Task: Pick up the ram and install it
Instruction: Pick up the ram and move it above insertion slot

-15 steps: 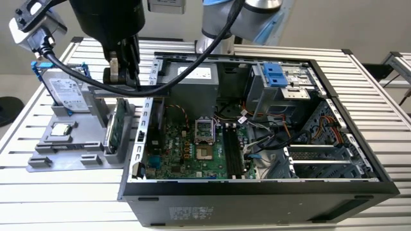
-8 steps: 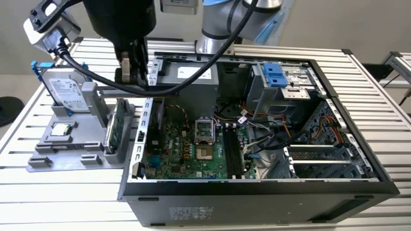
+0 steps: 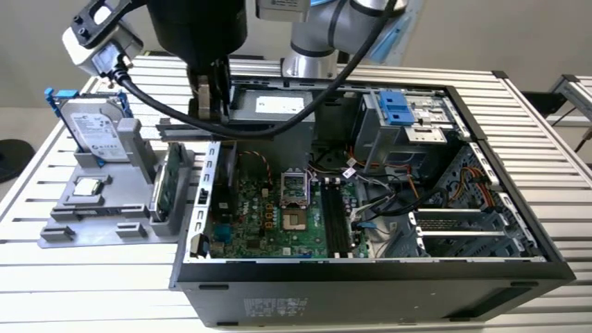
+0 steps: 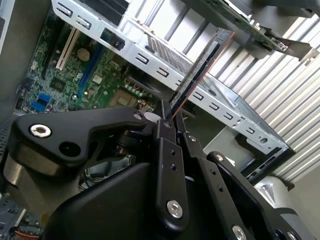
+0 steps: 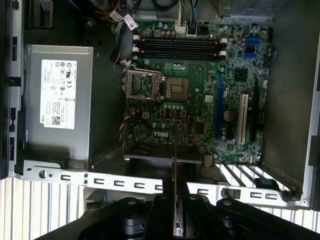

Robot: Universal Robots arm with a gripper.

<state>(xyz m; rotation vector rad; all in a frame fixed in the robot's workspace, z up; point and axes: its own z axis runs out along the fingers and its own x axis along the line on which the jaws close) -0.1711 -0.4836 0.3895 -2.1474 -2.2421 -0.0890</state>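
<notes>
My gripper (image 4: pixel 172 125) is pinched shut on the ram (image 4: pixel 200 70), up over the edge of the computer case (image 3: pixel 370 267). So the picking up is done. Putting it in is not: in the exterior view, the black slots (image 3: pixel 335 215) sit at about 4 o'clock from me.

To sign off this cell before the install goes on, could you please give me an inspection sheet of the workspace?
Surface: slatted table, carrying the open case and a grey tray.
Job's things: ram held near the case's rim; slots look empty.
Clutter: hard drive upright in the tray; processor flat on it.
Grippers: end effector shut on the ram.
Cables: black cable off the arm; wires inside the case.
Surroundings: plain wall.
</notes>
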